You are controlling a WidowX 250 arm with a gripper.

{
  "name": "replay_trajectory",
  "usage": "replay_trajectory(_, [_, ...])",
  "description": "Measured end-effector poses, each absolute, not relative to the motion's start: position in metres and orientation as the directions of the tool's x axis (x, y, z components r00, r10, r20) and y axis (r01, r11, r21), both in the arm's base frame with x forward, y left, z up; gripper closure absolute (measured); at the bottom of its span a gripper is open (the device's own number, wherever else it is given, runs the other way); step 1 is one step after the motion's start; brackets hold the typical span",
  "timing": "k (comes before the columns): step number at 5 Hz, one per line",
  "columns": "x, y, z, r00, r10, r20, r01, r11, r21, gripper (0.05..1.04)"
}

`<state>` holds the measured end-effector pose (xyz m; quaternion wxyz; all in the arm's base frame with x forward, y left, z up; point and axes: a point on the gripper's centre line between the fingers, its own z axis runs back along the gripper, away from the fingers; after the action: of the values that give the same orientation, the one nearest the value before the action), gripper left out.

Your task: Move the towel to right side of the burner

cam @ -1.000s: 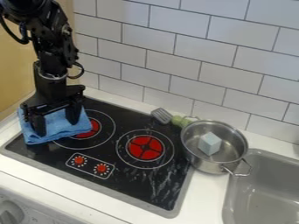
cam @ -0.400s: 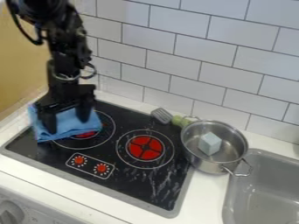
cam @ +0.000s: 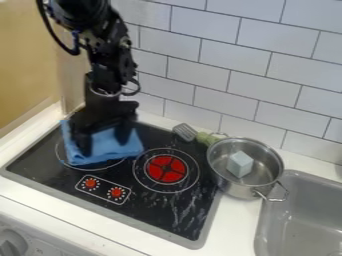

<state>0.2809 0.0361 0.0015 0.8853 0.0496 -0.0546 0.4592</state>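
Nearest, an oven knob [cam: 11, 243] sits below the front edge of the worktop [cam: 47, 203]; the black cooktop [cam: 143, 210] is inset behind that edge, two red dials [cam: 90, 184] toward its front edge. The sink [cam: 304, 215] is recessed into the worktop beyond the cooktop's right edge.

The right burner [cam: 165, 169] lies uncovered; the blue towel [cam: 110, 147] lies folded and rumpled over the left burner [cam: 65, 154], one corner reaching the cooktop's left edge. The gripper [cam: 103, 146] is down on the towel; its fingers are spread, cloth lying between and beneath them, so it appears open rather than clamped.

Caution: if downward pressure is too light, the fingers may slide over the cloth and leave it on the left burner; if uneven, the towel may twist or bunch; a trailing fold may catch under a fingertip; excess travel to the right may push cloth against the pot [cam: 230, 189] and shift it toward the sink.

The steel pot stands at the cooktop's right edge, toward the rear corner; it holds one pale blue block [cam: 240, 164], which may slide if the pot is struck. Farthest, a spatula [cam: 185, 131] lies at the rear edge, its green handle beside the pot; the tiled wall [cam: 267, 70] stands behind.
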Motion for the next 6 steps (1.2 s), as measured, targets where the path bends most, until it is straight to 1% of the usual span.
replay_trajectory(3, [0.273,-0.013,0.005,0.647,0.749,0.141,-0.759,0.65,0.033,0.083])
replay_trajectory(5, [0.268,-0.038,0.006,0.683,0.718,0.134,-0.728,0.685,0.038,0.083])
replay_trajectory(6, [0.261,-0.051,0.012,0.703,0.699,0.132,-0.708,0.705,0.039,0.083])
